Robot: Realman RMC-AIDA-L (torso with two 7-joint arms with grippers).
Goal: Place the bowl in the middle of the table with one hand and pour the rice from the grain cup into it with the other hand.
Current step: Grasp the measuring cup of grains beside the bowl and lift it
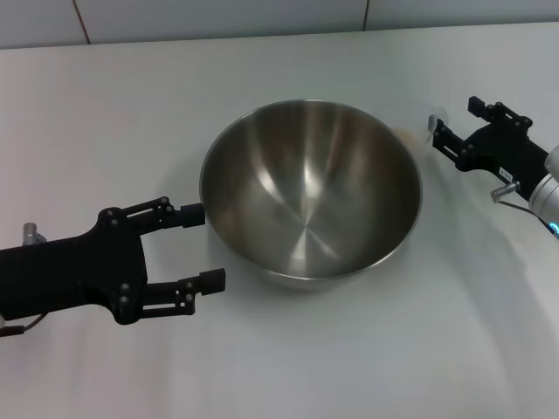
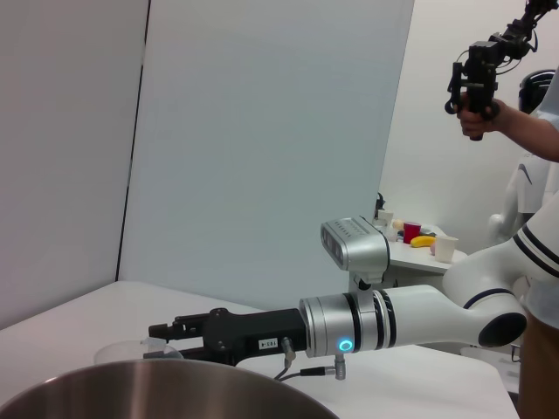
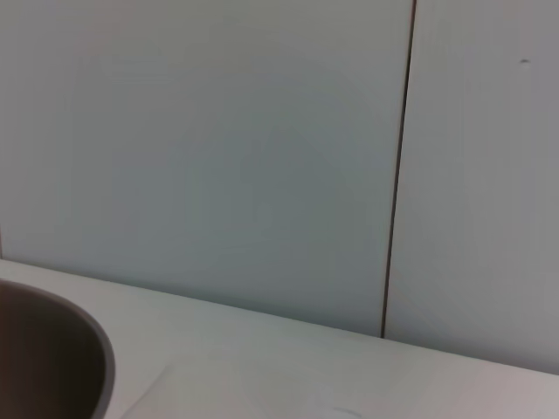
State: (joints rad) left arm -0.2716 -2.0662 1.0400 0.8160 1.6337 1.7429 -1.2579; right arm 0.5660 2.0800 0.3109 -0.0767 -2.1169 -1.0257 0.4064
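Note:
The bowl (image 1: 262, 175) stands near the middle of the table (image 1: 349, 358), shiny and with nothing inside it; its rim also shows in the left wrist view (image 2: 157, 393) and the right wrist view (image 3: 52, 358). My left gripper (image 1: 210, 246) is open just left of the bowl, close to its rim but not holding it. My right gripper (image 1: 450, 118) hovers at the bowl's right rim. A faint clear grain cup (image 1: 407, 133) shows at its tip, and again beside the right gripper (image 2: 162, 340) as a transparent shape (image 2: 127, 352). No rice is plainly visible.
White wall panels (image 1: 218, 17) run behind the table's far edge. In the left wrist view a person (image 2: 524, 131) stands beyond the right arm (image 2: 393, 319), and a side table (image 2: 419, 253) with small cups is farther back.

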